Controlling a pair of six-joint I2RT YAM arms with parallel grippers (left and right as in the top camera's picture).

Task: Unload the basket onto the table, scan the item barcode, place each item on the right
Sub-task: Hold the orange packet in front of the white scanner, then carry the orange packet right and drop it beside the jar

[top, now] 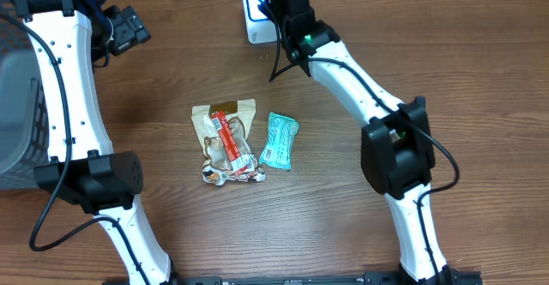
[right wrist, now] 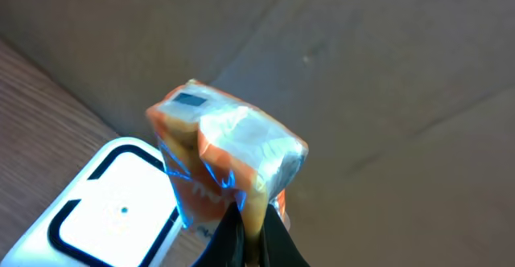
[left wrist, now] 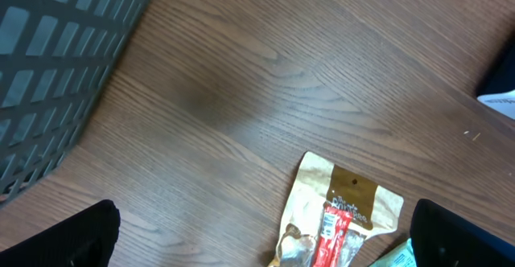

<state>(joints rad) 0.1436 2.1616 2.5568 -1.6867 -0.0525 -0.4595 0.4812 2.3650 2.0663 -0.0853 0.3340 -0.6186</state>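
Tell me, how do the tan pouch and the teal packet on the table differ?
The pouch is tan with a red strip; the packet is teal. The pouch is larger, the packet smaller. The pouch looks crumpled at its lower end, the packet neater. Both lie flat on the table, side by side, held by nothing.

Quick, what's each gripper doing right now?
Left gripper: open, holding nothing.
Right gripper: shut on the orange packet, by the white scanner.
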